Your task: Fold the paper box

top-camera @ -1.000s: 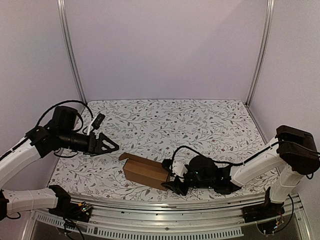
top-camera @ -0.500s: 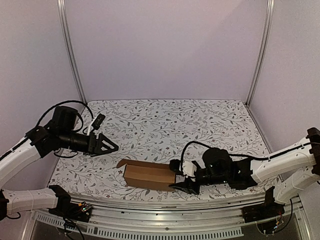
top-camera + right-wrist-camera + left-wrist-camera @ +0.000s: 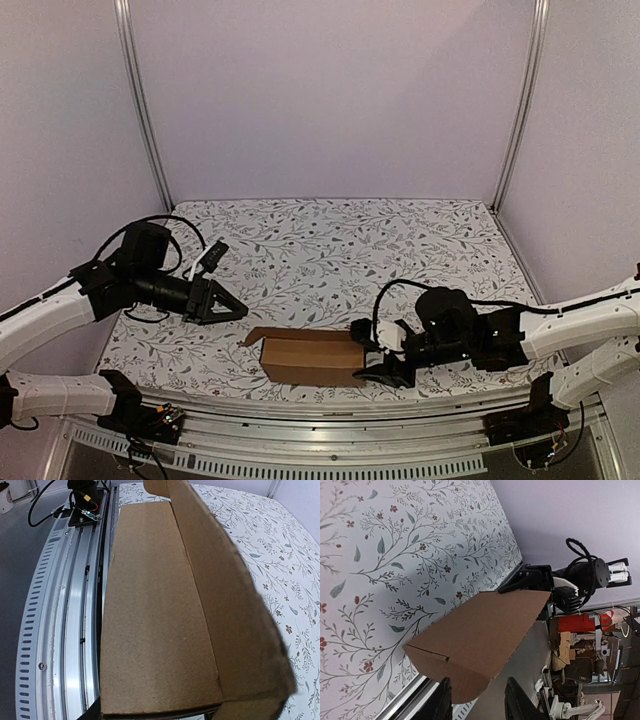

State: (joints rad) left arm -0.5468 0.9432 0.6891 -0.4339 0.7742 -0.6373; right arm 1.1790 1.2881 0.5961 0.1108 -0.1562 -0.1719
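Clamping the right end of the paper box (image 3: 310,358), the right fingers (image 3: 384,377) are pressing on its two sides and holding it lengthwise at the near edge of the bench (image 3: 420,240). The left fingers (image 3: 445,702) are hanging spread apart and empty near the box's left end, where one flap (image 3: 252,336) is standing open.

Risk: the box is held up off the bench near the aluminium rail (image 3: 400,412), so a pull toward the arms could carry it past the edge. Excess squeeze could crease the cardboard.

A floral-print cover is lining the bench. Pale lilac walls (image 3: 330,100) and metal corner posts (image 3: 140,110) are enclosing it.
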